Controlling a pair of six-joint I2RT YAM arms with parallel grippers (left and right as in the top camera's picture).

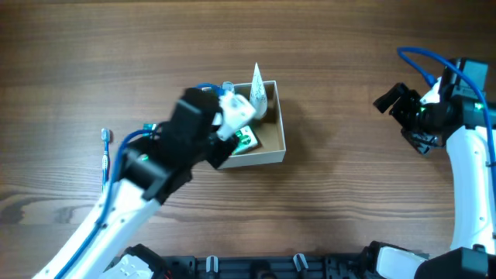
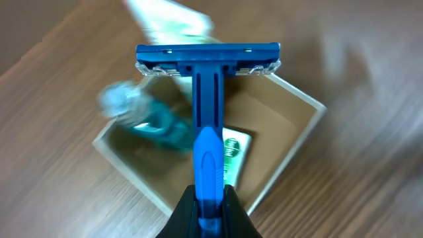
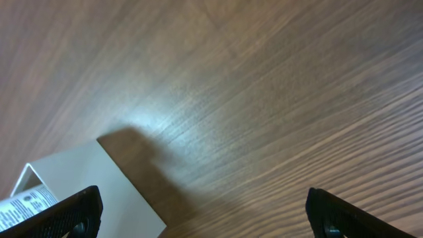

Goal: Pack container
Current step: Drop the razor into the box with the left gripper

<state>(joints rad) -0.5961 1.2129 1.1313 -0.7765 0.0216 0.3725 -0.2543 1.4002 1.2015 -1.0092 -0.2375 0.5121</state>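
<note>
No readable text, print on the green packet (image 2: 232,151) in the container (image 2: 305,129) too blurred, fine lines on a white label (image 3: 26,201) too small to read

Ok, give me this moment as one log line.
left gripper: shut on blue razor, above container | right gripper: open, empty, over table | inside container: green packet, teal bottle, white tube

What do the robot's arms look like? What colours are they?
Each arm is a long white tube with chunky black joints: see the left arm and the right arm. A thin blue cable loops out by each wrist. The right gripper has two black fingers; the left gripper is black too.
</note>
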